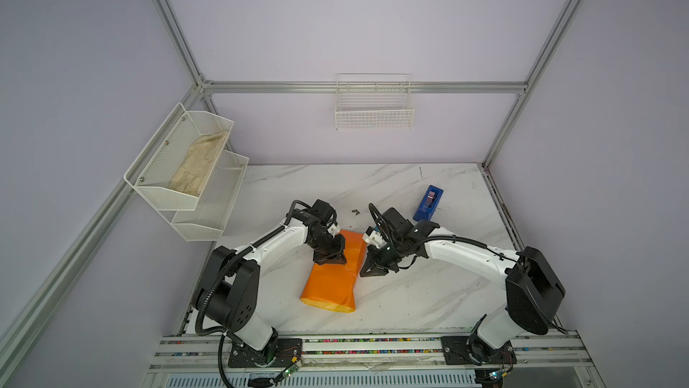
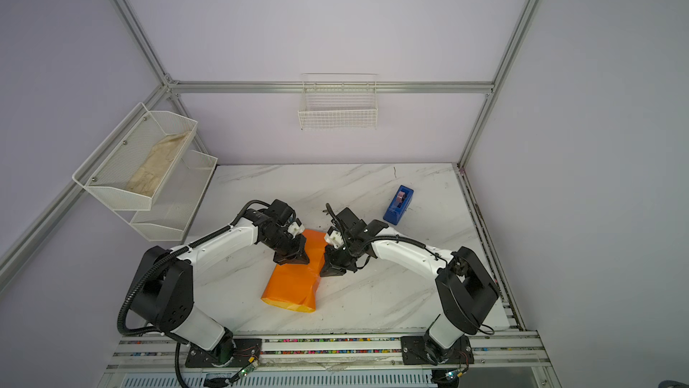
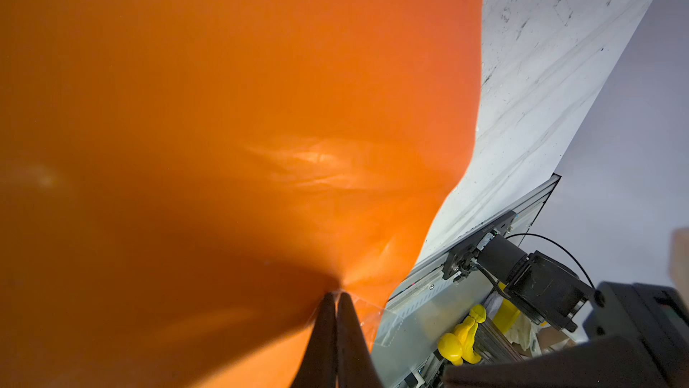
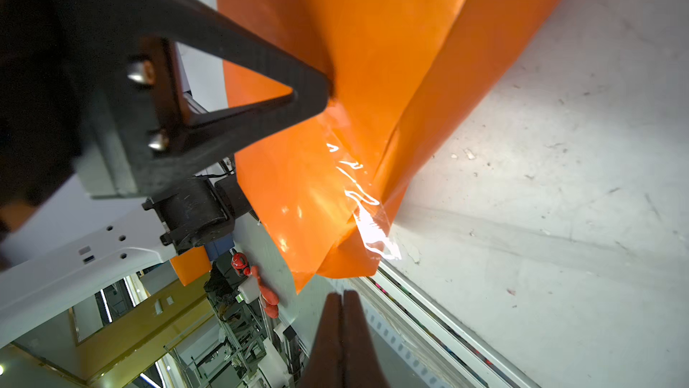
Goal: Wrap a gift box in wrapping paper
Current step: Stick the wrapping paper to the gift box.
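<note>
Both finger pairs closed: paper (image 1: 330, 285) at frame centre pinched by left fingers (image 3: 323, 334), right fingers (image 4: 328, 334) empty beside it.

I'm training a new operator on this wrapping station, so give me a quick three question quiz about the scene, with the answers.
1. True or false: the blue tape dispenser lies on the orange paper.
2. Where is the beige cloth? A upper shelf of the wall rack; B in a drawer; C under the paper.
3. Both grippers are shut. Which one has its tips against the paper?
Key: 1 false, it stands apart on the table. 2 A. 3 the left gripper; the right gripper holds nothing.
</note>
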